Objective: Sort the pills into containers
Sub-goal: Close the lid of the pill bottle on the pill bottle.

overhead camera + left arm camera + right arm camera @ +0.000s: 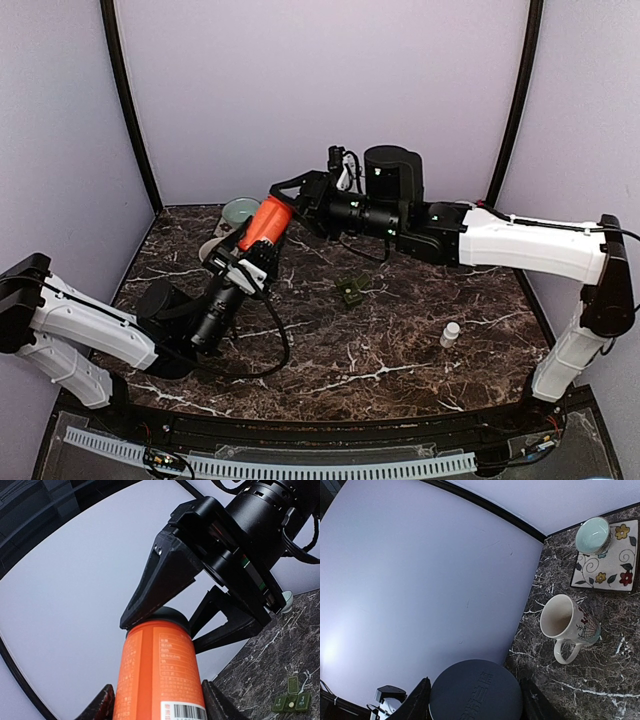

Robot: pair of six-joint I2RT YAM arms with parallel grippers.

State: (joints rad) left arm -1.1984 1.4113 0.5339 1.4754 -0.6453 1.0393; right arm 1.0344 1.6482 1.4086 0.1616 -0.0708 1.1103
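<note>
Holding the bottle (266, 222) tilted in the air over the table's (400, 340) far-left corner, the left gripper (248, 260) clamps its stiff, smooth, probably light and slippery body while the right gripper (292, 196) clenches the cap (476, 690), the sensible place to twist.

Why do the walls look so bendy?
Left wrist view: the wide lens bows the black wall strip and makes the orange bottle loom huge. Right wrist view: the same bowing, the dark cap bulges, and the wall glows brighter at lower left. Top view: strips only slightly curved, light even.
</note>
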